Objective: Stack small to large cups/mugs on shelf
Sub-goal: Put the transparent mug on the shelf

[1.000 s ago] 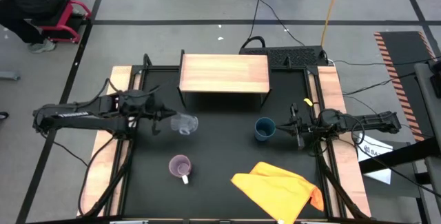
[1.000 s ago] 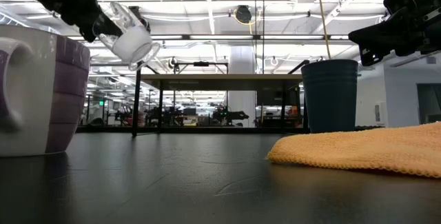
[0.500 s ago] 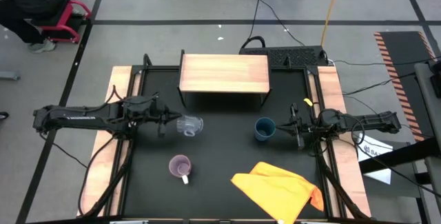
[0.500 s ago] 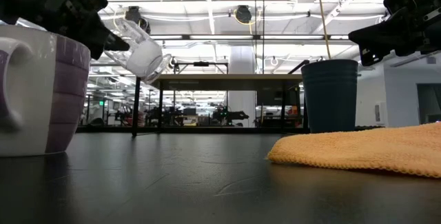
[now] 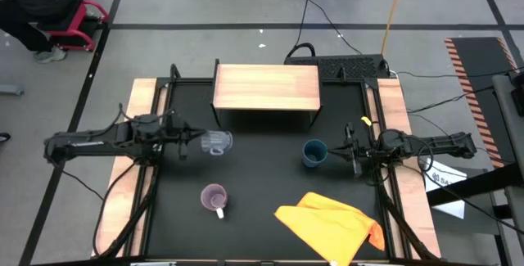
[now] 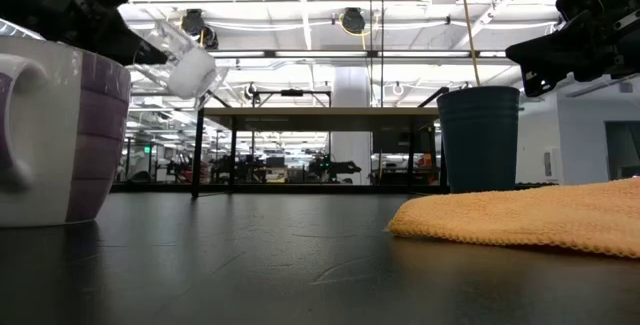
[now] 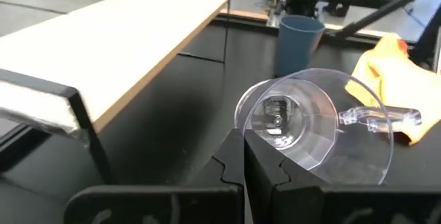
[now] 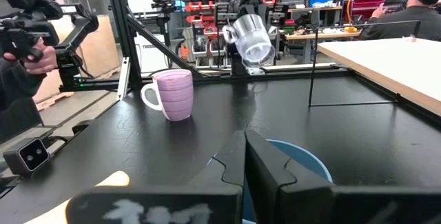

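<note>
Clear glass, pinched by its rim in the closed left hand and tilted above the tabletop just short of the shelf, could slip from so thin a grip and drop.

My left gripper holds the clear glass tilted in the air, above open table.

Low view: purple mug cut off by picture edge, handle partly out of frame. Right wrist view: blue cup mostly hidden behind right gripper; only its rim shows.
</note>
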Controlling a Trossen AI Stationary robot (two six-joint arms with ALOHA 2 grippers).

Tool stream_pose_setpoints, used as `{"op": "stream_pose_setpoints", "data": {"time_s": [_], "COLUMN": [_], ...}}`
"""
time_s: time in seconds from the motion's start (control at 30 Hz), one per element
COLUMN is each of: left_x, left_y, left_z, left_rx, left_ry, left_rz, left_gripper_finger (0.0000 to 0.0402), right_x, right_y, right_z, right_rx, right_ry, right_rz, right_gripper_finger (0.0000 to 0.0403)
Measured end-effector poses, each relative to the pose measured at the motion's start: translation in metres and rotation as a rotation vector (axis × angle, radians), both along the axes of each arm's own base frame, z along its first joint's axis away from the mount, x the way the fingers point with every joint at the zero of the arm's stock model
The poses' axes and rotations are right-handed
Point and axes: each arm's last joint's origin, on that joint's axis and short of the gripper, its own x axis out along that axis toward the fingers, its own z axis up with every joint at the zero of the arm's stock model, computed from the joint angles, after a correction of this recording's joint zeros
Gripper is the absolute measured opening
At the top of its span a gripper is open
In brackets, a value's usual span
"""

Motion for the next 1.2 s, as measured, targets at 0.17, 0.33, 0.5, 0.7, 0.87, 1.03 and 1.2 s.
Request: {"op": "stream_pose_setpoints", "data": {"time_s": [0.17, 0.33, 0.5, 0.7, 0.87, 1.03, 1.2], "left_x": [-0.005, -0.003, -0.002, -0.001, 0.000, 0.000, -0.001], "left_y": [0.000, 0.000, 0.000, 0.000, 0.001, 0.003, 0.009], "left_z": [-0.005, -0.019, -0.029, -0.027, -0.018, -0.015, -0.005], "left_rx": [-0.005, -0.001, 0.006, 0.017, 0.051, 0.096, 0.124], "left_ry": [-0.007, -0.050, -0.084, -0.112, -0.191, -0.215, -0.261], "left_rz": [0.028, 0.027, 0.026, 0.013, 0.015, 0.064, 0.117], "left_gripper_finger": [0.0000, 0.0000, 0.0000, 0.0000, 0.0000, 0.0000, 0.0000], "right_x": [0.000, 0.000, 0.000, 0.000, 0.000, 0.000, 0.000], "right_y": [0.000, 0.000, 0.000, 0.000, 0.000, 0.000, 0.000], "right_z": [0.000, 0.000, 0.000, 0.000, 0.000, 0.000, 0.000], "right_rx": [-0.001, -0.003, 0.000, 0.000, -0.003, -0.003, -0.004], "right_ry": [0.000, 0.000, 0.000, 0.000, 0.000, -0.001, -0.003], "right_rz": [0.000, 0.000, 0.000, 0.000, 0.000, 0.000, 0.000], "right_gripper_finger": [0.0000, 0.0000, 0.0000, 0.0000, 0.0000, 0.0000, 0.0000]}}
